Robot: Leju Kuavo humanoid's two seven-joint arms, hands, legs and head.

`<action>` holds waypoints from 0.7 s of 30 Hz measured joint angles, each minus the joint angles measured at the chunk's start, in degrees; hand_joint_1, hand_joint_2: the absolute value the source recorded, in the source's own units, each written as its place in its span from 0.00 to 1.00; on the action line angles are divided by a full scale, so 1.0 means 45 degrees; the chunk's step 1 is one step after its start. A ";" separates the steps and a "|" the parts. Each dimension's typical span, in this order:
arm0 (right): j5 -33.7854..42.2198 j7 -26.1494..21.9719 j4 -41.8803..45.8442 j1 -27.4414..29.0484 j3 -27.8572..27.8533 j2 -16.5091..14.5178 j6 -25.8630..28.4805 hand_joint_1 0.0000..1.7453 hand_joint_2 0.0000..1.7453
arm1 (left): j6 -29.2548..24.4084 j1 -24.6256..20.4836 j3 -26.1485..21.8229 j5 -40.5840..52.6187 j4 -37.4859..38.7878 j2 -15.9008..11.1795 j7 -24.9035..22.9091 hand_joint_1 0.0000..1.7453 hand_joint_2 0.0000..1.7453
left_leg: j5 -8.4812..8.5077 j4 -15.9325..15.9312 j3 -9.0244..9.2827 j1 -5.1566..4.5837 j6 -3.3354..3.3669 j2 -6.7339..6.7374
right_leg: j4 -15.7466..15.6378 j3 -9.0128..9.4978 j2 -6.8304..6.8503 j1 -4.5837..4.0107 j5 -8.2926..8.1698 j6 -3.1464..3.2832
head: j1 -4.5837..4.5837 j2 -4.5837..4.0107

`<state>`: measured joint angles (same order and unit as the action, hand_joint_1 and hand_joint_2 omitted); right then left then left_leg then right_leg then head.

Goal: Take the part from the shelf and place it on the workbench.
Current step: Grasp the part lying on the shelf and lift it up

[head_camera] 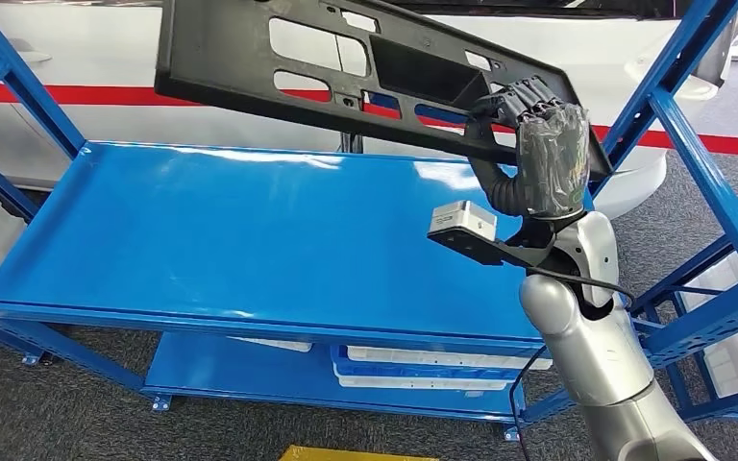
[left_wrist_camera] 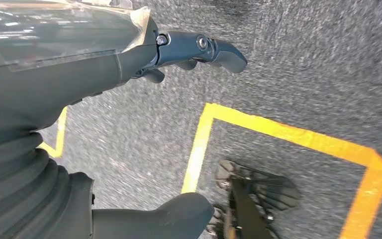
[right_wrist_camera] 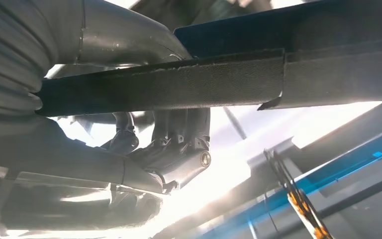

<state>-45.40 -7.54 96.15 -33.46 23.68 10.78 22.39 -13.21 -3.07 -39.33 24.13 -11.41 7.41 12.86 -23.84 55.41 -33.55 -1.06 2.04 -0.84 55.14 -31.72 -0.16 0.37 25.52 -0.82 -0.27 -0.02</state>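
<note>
Part (head_camera: 279, 58), a long black plastic panel pierced with cut-outs, hangs in the air above the blue shelf (head_camera: 202, 230), lifted off its surface and tilted so that the far end rides higher than the gripped end. The right hand (head_camera: 538, 134) clamps the panel by its near edge at one end, dark fingers (head_camera: 524, 96) hooked over the rim from above; the right wrist view shows the thumb (right_wrist_camera: 129, 45) and fingers (right_wrist_camera: 179, 144) closed on either side of the panel's edge (right_wrist_camera: 164, 84). The rest of the panel juts out unsupported. The left hand (left_wrist_camera: 129, 74) hangs over grey carpet (left_wrist_camera: 303, 59) marked with yellow tape lines (left_wrist_camera: 278, 132), holding nothing, its fingers (left_wrist_camera: 204, 50) apart.

By the look of things, the pick is done: the panel is off the shelf deck. What remains is the larger half of the job, carrying it out between the blue uprights (head_camera: 701, 173) and setting it down on the workbench.
</note>
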 joint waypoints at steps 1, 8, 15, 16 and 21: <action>0.0761 -0.0166 -0.0015 0.0002 0.0044 -0.0094 -0.0028 1.00 1.00 | -0.0017 -0.0003 -0.0078 -0.0022 0.0000 0.0005 0.0089 0.00 1.00 | 0.0000 0.0000 0.0000 0.0000 0.0000 0.0001 | 0.0000 -0.0001 0.0000 0.0000 0.0000 0.0000 | -0.0001 0.0000; 0.3620 -0.0896 -0.0134 0.0056 0.0260 -0.0598 -0.0428 1.00 1.00 | -0.0529 -0.0007 -0.0515 -0.0001 0.0000 0.0005 -0.0402 0.00 1.00 | -0.0064 0.0090 -0.0046 -0.0027 0.0084 -0.0001 | -0.0014 0.0005 0.0000 0.0154 0.0008 -0.0045 | -0.0005 0.0000; 0.4044 -0.1016 -0.0222 -0.0004 0.0356 -0.0671 -0.0500 1.00 1.00 | -0.1193 -0.0003 -0.0615 0.0102 0.0000 0.0018 -0.0337 0.00 1.00 | 0.0133 -0.0023 -0.0018 0.0111 0.0417 0.0070 | 0.1687 -0.0718 0.0018 0.0135 0.0993 0.0006 | 0.0024 0.0000; 0.4087 -0.1016 -0.0264 -0.0017 0.0360 -0.0672 -0.0510 1.00 1.00 | -0.1219 -0.0002 -0.0644 0.0097 0.0000 0.0019 -0.0337 0.00 1.00 | 0.0146 -0.0016 -0.0047 0.0111 0.0436 0.0077 | 0.2672 -0.1137 0.0018 0.0128 0.1439 0.0078 | 0.0035 0.0000; 0.4139 -0.1016 -0.0460 -0.0048 0.0406 -0.0673 -0.0595 1.00 1.00 | -0.1238 0.0005 -0.0808 0.0083 0.0000 0.0030 -0.0337 0.00 1.00 | 0.0211 0.0122 -0.0204 0.0120 0.0363 0.0065 | 0.2531 -0.0695 0.0024 0.0151 0.1261 -0.0219 | 0.0041 0.0000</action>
<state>-26.77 -12.11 94.08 -33.67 25.50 7.75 19.71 -18.78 -3.04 -42.96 24.51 -11.41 7.55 11.34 -22.89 55.95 -34.47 -0.53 3.68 -0.55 66.52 -34.85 -0.06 1.05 31.20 -1.81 -0.09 -0.02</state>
